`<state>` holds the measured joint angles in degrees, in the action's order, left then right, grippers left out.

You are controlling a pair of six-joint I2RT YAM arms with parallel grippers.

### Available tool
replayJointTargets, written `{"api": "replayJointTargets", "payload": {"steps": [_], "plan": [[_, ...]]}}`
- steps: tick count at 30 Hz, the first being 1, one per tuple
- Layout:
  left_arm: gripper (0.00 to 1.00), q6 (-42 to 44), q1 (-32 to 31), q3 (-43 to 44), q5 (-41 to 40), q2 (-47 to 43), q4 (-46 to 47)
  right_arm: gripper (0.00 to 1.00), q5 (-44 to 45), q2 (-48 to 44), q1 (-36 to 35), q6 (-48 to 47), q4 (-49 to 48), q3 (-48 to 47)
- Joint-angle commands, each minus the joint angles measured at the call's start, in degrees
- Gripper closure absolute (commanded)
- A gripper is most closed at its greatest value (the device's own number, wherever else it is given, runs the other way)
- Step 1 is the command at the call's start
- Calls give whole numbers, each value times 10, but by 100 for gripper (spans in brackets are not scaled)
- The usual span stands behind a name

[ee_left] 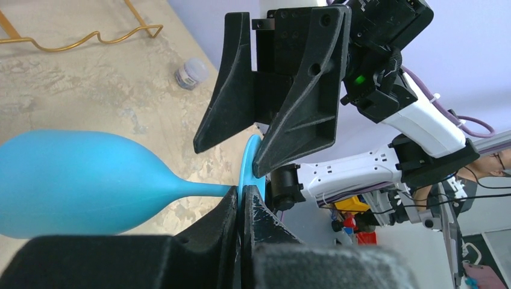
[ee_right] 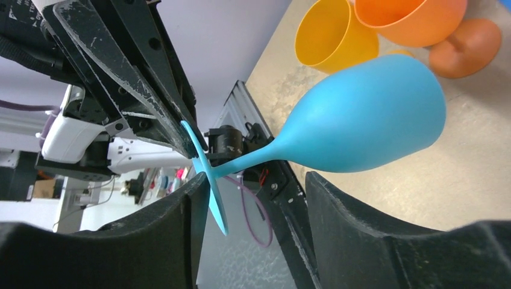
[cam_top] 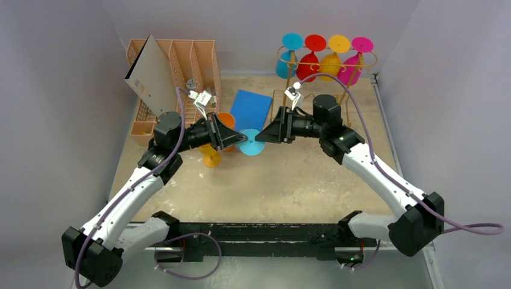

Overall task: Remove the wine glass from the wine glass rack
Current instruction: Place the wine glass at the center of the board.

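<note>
A blue wine glass [ee_right: 367, 120] hangs upside down above the table between the two arms, its bowl [ee_left: 78, 180] toward the table. My left gripper [ee_left: 241, 194] is shut on the edge of its round foot [cam_top: 249, 142]. My right gripper [ee_right: 258, 179] is open; its fingers straddle the foot and stem, and the left one is close to the foot's rim. From the left wrist, the right gripper's fingers [ee_left: 301, 102] stand spread just beyond the foot. The gold wire wine glass rack [cam_top: 290, 77] is at the back right, with blue, red, yellow and pink glasses hanging from it.
A peach slotted organizer [cam_top: 193, 60] with a leaning card folder [cam_top: 150, 75] stands at the back left. A blue sheet [cam_top: 250, 108] lies mid-table. Orange [ee_right: 410, 18] and yellow [ee_right: 328, 36] glasses sit under the left arm. A small bottle [ee_left: 191, 73] lies near the rack's wavy bar [ee_left: 78, 41].
</note>
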<state>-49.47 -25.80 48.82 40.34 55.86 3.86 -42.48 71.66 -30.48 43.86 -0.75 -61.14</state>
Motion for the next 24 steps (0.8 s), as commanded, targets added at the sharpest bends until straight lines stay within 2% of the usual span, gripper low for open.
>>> {"api": "replayJointTargets", "payload": {"steps": [1, 5, 9, 14, 18, 21, 24], "plan": [[100, -8, -1, -7, 17, -13, 56, 37, 51, -36, -1, -19, 25, -5], [100, -8, -1, -10, 22, -11, 70, 35, 70, -54, -1, -17, 49, -2], [100, 3, -1, -11, 22, -12, 70, 28, 88, -76, -1, -20, 57, 13], [100, 11, -1, -12, 22, -19, 76, 24, 64, -90, -1, -20, 36, 27], [100, 17, -1, -14, 20, -21, 91, 32, -6, -87, -2, 32, -62, 63], [100, 20, -2, -17, 20, -18, 107, 41, -13, -84, -11, 82, -166, 98], [100, 24, -3, -18, 21, -13, 120, 47, -5, -80, -28, 87, -192, 111]]}}
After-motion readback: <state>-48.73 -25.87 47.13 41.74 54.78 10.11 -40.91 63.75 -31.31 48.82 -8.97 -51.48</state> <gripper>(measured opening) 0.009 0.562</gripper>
